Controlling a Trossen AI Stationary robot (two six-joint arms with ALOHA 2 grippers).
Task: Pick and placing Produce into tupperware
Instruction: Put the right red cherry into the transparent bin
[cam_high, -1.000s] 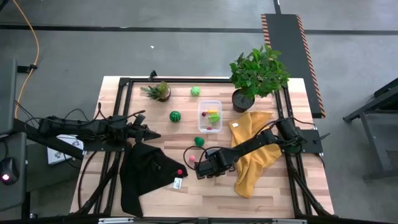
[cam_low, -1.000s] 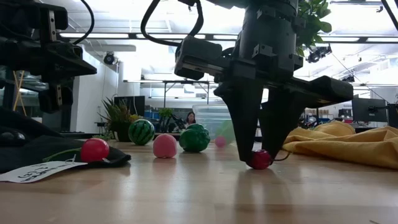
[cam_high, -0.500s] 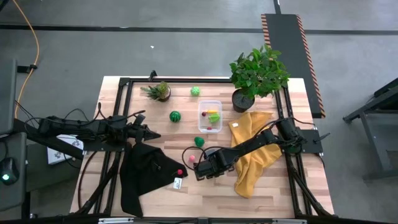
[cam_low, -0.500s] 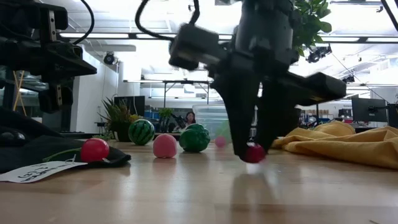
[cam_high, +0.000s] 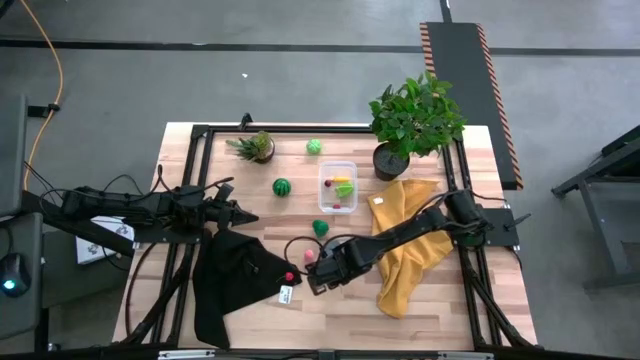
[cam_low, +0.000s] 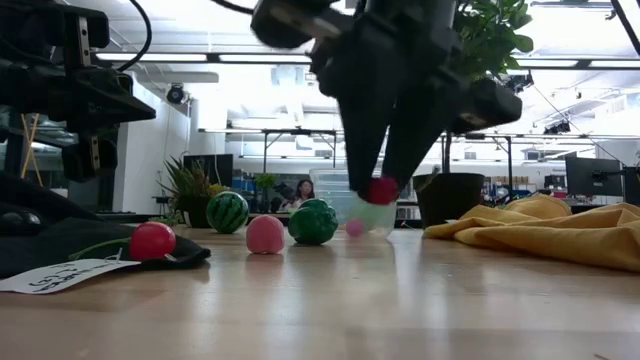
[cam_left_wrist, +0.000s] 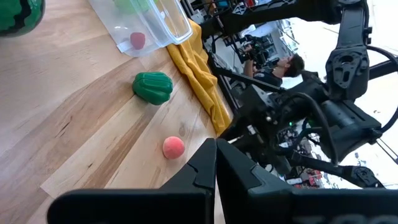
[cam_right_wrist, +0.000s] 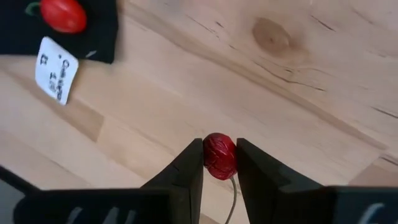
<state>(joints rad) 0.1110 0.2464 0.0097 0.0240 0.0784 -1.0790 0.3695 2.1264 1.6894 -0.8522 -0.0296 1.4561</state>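
Observation:
My right gripper (cam_low: 382, 188) hangs over the front middle of the table, shut on a small dark red fruit (cam_right_wrist: 219, 157) with a thin stem. On the wood lie a pink ball (cam_high: 309, 256), a green ridged piece (cam_high: 320, 227), a striped melon (cam_high: 282, 186) and a green ball (cam_high: 314, 147). A red ball (cam_high: 290, 276) rests on the black cloth. The clear tupperware (cam_high: 338, 164) stands behind them with a yellow piece and small red ones inside. At the left edge, my left gripper (cam_high: 240, 215) waits shut. My right gripper pinches the red fruit by its two opposite sides (cam_right_wrist: 208, 159) between its two fingertips. The fingers come from above, pointing steeply down. The fruit is lifted clear of the table, and its thin stem (cam_right_wrist: 231, 193) trails out from between the fingers.
A black cloth (cam_high: 235, 280) with a white tag (cam_high: 285, 295) lies front left, a yellow cloth (cam_high: 410, 250) on the right. Two potted plants (cam_high: 415, 120) (cam_high: 258, 147) stand at the far edge. A person (cam_left_wrist: 292, 62) is in the room beyond.
My right gripper has risen from the table, its wrist rolling as it went. The red fruit, which rested on the wood between the fingertips, now hangs clear of the table.

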